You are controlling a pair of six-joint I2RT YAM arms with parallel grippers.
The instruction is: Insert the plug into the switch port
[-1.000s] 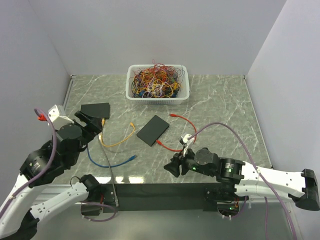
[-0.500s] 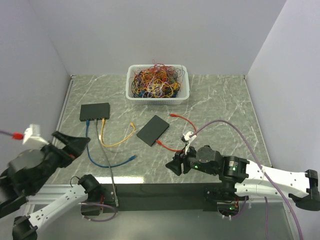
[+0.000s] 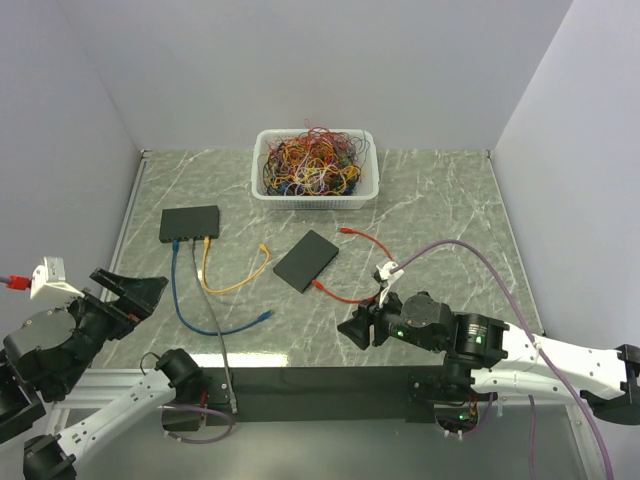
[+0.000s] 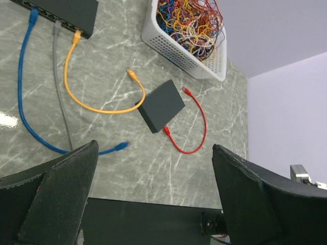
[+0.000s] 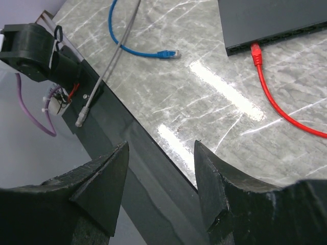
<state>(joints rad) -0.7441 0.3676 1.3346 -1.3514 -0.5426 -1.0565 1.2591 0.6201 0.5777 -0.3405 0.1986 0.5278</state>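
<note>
Surface [image 3: 450,210]: grey marbled top, walled in pale on three sides, with both arms based at its near edge.
Basket [image 3: 315,198]: white, at the far middle, heaped with tangled coloured wires.
Left gripper [image 4: 154,149]: raised over the near-left corner, jaws spread wide apart, nothing between them.
Right gripper [image 5: 161,145]: low over the near edge right of centre, jaws apart and empty.
Far-left switch [image 3: 189,223]: flat black box with three leads plugged into its near face.
Centre switch [image 3: 306,260]: flat black box lying at an angle, well apart from the first.
Blue cable [image 3: 185,310]: runs from the far-left switch towards the near edge, then curls back.
Blue plug [image 3: 266,315]: free end, loose on the surface, near the front.
Grey cable [image 3: 215,320]: from the same switch, trailing off the near edge.
Yellow cable [image 3: 235,285]: from the same switch, looping to a free yellow plug [image 3: 263,247] just beside the centre switch.
Red cable [image 4: 205,127]: one end seated in the centre switch's near side.
Red plug [image 4: 186,92]: loose, just beside that switch's right edge.
</note>
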